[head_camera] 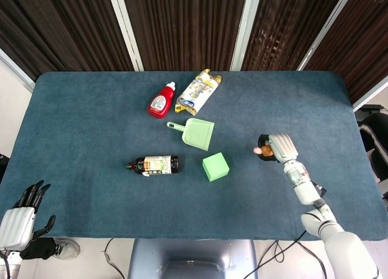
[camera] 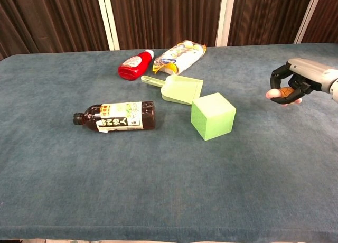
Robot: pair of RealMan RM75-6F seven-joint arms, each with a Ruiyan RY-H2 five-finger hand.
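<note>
The right robot hand point(camera: 292, 85) has its fingers curled around a small toy turtle point(camera: 284, 94), orange-brown with pink feet, and holds it just clear of the blue tabletop point(camera: 158, 190). In the head view the same right robot hand point(head_camera: 280, 147) sits well to the right of the green cube point(head_camera: 216, 167), with the toy turtle point(head_camera: 265, 151) peeking out on the side of the hand that faces the cube.

The green cube point(camera: 213, 115) serves as the landmark for the rest. Just behind it, nearly touching, lies a light green dustpan point(camera: 178, 89) with its handle pointing away to the left. Farther behind the cube lie a red sauce bottle point(camera: 135, 65) on its side and, beside it, a yellow and white snack bag point(camera: 180, 56). To the left of the cube a dark drink bottle point(camera: 116, 116) lies on its side, cap pointing away from the cube.

The left robot hand point(head_camera: 21, 215) hangs off the tabletop's near left corner, far from the cube, fingers spread and holding nothing.
</note>
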